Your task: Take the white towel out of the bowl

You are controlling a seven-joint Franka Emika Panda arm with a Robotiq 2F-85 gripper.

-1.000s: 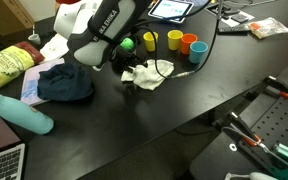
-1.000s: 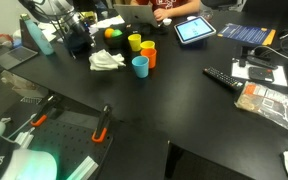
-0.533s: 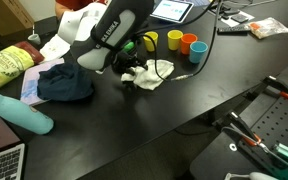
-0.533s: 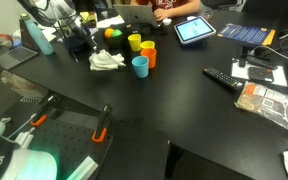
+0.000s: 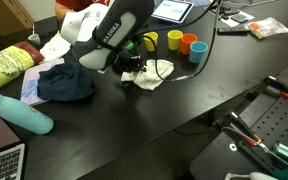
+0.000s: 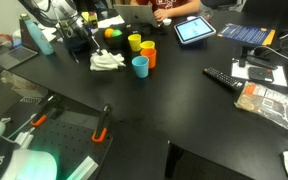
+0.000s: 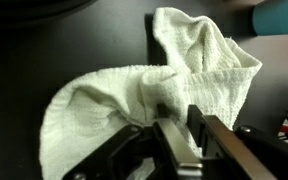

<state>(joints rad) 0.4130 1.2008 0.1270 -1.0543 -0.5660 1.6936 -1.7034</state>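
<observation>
The white towel [image 5: 151,72] lies crumpled on the black table [image 5: 184,100], just in front of the cups; it also shows in an exterior view [image 6: 107,62]. My gripper [image 5: 130,70] is down at the towel's edge, under the white arm. In the wrist view the gripper [image 7: 187,115] has its two dark fingers drawn close together, with the towel [image 7: 144,80] beneath them. I can make out the dark bowl behind the towel in an exterior view.
Behind the towel are a yellow cup [image 5: 150,41], an orange cup [image 5: 188,43], a blue cup [image 5: 198,53] and a green ball [image 5: 128,44]. A dark blue cloth [image 5: 64,83] and a teal bottle [image 5: 22,112] lie to one side. A remote [image 6: 224,77] lies further off.
The arm has come down onto the towel, and the jaws have gone from wide open to partly closed. The towel has stayed in place.
</observation>
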